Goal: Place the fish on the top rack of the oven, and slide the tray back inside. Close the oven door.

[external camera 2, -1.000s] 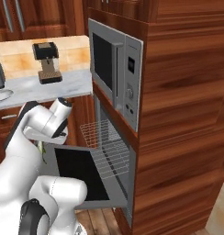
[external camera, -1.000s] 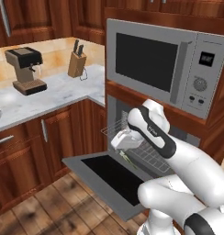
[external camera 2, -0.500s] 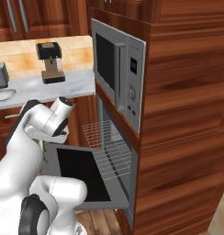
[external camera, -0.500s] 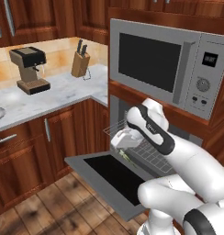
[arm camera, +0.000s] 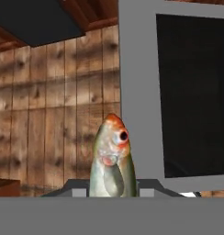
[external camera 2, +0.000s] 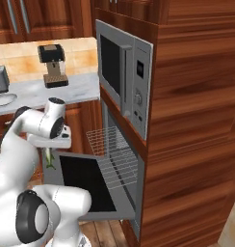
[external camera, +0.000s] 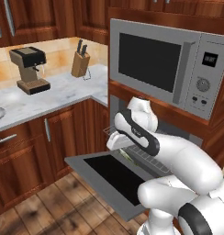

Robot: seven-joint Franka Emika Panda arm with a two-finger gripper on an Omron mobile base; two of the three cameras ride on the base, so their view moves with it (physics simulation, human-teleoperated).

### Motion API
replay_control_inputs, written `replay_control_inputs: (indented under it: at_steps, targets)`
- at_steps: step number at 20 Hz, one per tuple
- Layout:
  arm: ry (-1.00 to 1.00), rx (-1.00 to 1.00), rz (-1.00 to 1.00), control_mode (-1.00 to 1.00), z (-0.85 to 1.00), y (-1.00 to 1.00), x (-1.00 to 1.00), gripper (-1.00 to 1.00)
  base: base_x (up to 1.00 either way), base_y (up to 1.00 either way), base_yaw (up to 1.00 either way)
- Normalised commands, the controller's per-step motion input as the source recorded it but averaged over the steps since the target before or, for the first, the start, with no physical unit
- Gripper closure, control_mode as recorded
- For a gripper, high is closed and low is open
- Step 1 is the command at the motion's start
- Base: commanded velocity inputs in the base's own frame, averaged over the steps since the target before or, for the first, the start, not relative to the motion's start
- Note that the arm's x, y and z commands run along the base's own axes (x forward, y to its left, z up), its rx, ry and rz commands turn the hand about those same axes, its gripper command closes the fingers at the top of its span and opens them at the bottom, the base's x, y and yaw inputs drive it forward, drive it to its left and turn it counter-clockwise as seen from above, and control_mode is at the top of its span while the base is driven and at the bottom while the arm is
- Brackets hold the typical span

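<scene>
Staying nearly fixed in both base views since the earlier frames, the coffee machine [external camera: 29,69], the knife block [external camera: 80,63] and the microwave [external camera: 169,69] are showing that the base has hardly moved while the arm is changing its pose over the oven door [external camera: 114,176]. The fish [arm camera: 113,160] is hanging between the jaws, which are pressing together on its body, head pointing away from the hand; in the right base view the fish [external camera 2: 49,158] is dangling straight below the gripper [external camera 2: 51,147], and in the left base view the gripper [external camera: 119,146] is pointing down with a sliver of the fish [external camera: 126,155] showing beneath it. Below the jaws the oven door is lying dropped open and flat, its black glass panel [arm camera: 194,96] facing up and, in the hand view, sitting to the right of the fish beyond a grey steel frame edge. Beyond the jaws, toward the oven [external camera 2: 120,164], the top rack [external camera 2: 112,144] is sticking out of the cavity over the door, pulled forward, with nothing lying on it. Wooden floor planks [arm camera: 54,119] are showing past the fish on the left of the hand view. Farther out, the microwave is sitting above the oven, and the marble counter [external camera: 54,98] is carrying the coffee machine and the knife block.
</scene>
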Motion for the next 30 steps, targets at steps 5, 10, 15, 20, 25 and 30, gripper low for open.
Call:
replay_control_inputs:
  at_steps: [5, 10, 15, 20, 25, 30]
  targets:
    - [0.0, -0.27, -0.07, -1.0, -0.3, -0.48, 0.5, 1.0, 0.0, 0.0, 0.0]
    - [0.0, -0.21, -0.09, -1.0, -0.29, -0.47, 0.55, 1.0, 0.0, 0.0, 0.0]
    - [0.0, -0.24, -0.09, -1.0, -0.22, -0.36, 0.37, 1.0, 0.0, 0.0, 0.0]
    - [0.0, -0.25, -0.07, -1.0, -0.29, -0.29, 0.41, 1.0, 0.0, 0.0, 0.0]
    - [0.0, -0.12, -0.02, -1.0, -0.14, -0.11, 0.37, 1.0, 0.0, 0.0, 0.0]
    - [0.0, -0.07, 0.0, -1.0, -0.18, -0.17, 0.4, 1.0, 0.0, 0.0, 0.0]
